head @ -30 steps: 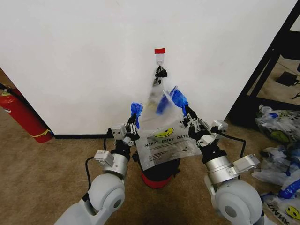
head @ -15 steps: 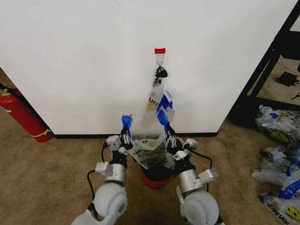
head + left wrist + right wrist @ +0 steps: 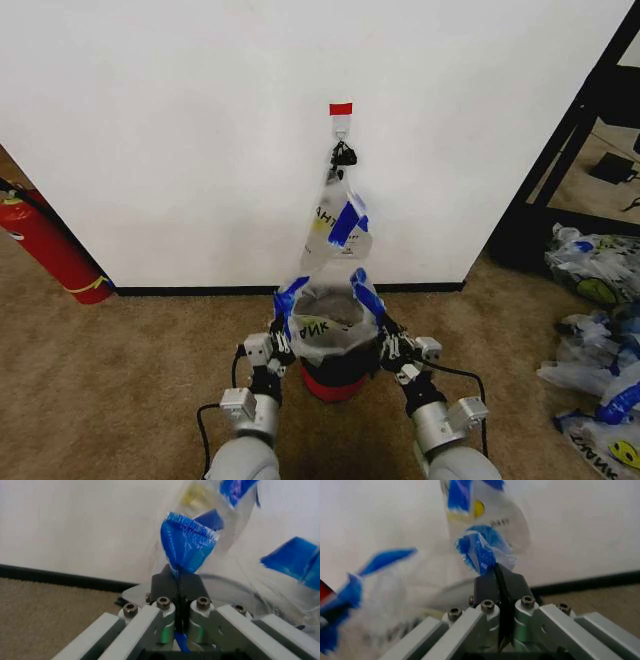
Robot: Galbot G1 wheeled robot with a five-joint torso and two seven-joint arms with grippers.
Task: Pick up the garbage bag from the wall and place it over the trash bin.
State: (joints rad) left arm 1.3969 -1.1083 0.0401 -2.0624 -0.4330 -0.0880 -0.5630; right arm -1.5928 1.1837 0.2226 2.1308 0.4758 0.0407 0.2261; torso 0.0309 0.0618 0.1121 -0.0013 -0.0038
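Note:
The garbage bag (image 3: 326, 322), thin and see-through with black print and blue handles, is spread open-mouthed over the trash bin (image 3: 336, 386), whose red body shows beneath it. My left gripper (image 3: 282, 336) is shut on the bag's left blue handle (image 3: 186, 544). My right gripper (image 3: 384, 340) is shut on the right blue handle (image 3: 479, 552). Both grippers sit at the bin's rim, one on each side. The white wall (image 3: 150, 120) rises just behind, with a small hook (image 3: 341, 126) under a red tape strip (image 3: 341, 108).
A second like-printed bag (image 3: 336, 222) still hangs from the hook above the bin. A red fire extinguisher (image 3: 50, 250) leans at the left. A heap of bags (image 3: 600, 340) lies at the right, beside a black frame (image 3: 575, 140). Brown carpet surrounds the bin.
Both arms have come down and drawn closer together, bringing the bag from in front of the wall down onto the bin. Its mouth now lies open over the rim.

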